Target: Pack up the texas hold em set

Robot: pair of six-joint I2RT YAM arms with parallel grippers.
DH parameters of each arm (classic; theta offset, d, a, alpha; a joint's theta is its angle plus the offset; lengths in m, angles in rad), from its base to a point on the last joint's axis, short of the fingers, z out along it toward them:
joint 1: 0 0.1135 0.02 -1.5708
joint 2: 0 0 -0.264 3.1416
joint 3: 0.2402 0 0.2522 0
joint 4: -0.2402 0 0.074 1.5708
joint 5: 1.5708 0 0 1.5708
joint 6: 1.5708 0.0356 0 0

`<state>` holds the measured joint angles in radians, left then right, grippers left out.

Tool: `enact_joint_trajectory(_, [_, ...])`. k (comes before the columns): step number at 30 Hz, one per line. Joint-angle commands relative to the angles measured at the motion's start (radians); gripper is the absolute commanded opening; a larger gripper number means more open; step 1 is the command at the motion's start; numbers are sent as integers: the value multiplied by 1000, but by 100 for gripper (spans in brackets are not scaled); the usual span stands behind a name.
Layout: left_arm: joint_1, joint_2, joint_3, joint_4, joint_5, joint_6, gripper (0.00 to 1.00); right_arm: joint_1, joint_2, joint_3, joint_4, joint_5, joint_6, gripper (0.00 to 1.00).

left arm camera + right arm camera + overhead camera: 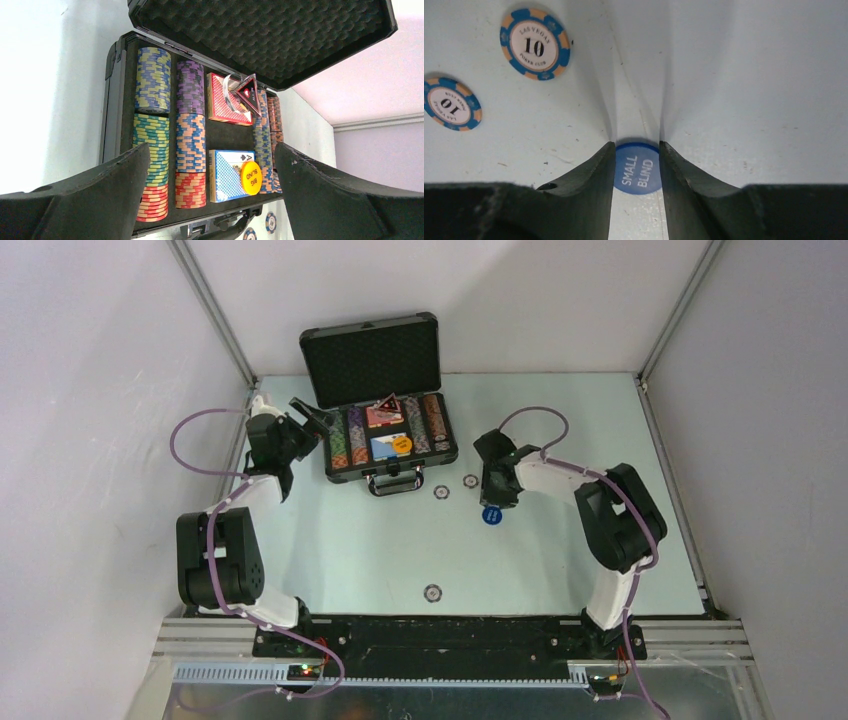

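Note:
The black briefcase point(336, 466) of the texas hold em set lies open at the table's back, lid point(372, 358) upright. In the left wrist view it holds rows of multicoloured chips point(152, 80), a red-patterned deck point(220, 102) under a dark triangular marker point(249, 92), and a blue deck point(225, 177) with an orange "BIG BLIND" button point(251, 177). My left gripper point(212, 150) hangs open beside the case's left end point(318, 418), holding nothing. My right gripper point(637, 146) stands on the table with both fingers against a flat blue "SMALL BLIND" button point(638, 170), seen in the top view as the blue button point(491, 515).
Two loose "10" chips point(535, 43) point(451, 102) lie on the table near my right gripper, to the right of the case handle point(395, 483). A third loose chip point(432, 592) lies near the front edge. White walls enclose the table on three sides.

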<state>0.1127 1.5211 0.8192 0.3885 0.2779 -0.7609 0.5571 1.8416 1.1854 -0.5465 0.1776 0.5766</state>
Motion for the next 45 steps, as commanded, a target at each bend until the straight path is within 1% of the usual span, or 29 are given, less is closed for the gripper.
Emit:
enact_joint_trajectory(1, [8,3,11,43,23,-9,98,38,24,-42,-5,-75,16,41])
enact_joint_trajectory(9, [8,4,12,44,23,-9,98,133,20,-42,-28,-104,50,40])
enact_joint_trajectory(12, [8,4,12,43,24,-9,98,142,1,-42,-28,-57,55,42])
enact_joint_trajectory(15, [8,3,11,44,23,-9,98,116,-26,-46,-26,18,55,49])
enact_joint_trajectory(19, [8,3,11,43,23,-8,98,70,-66,-63,-22,90,44,57])
enact_joint_trajectory(22, [8,3,10,43,23,-9,98,54,-76,-69,-47,90,28,63])
enact_joint_trajectory(24, [8,3,11,43,24,-9,98,58,-64,-71,-71,77,21,65])
enact_joint_trajectory(27, [8,4,11,44,24,-9,98,85,-56,-94,-84,56,22,65])
enact_joint_trajectory(34, [8,4,10,43,24,-9,98,150,-62,-128,-92,-21,66,61])
enact_joint_trajectory(39, [8,3,10,43,24,-10,98,186,-77,-153,-110,-57,90,62])
enact_joint_trajectory(42, [8,3,9,43,24,-10,98,201,-82,-162,-96,-64,96,61])
enact_joint_trajectory(45, [8,2,11,43,24,-11,98,204,-77,-161,-65,-67,91,58])
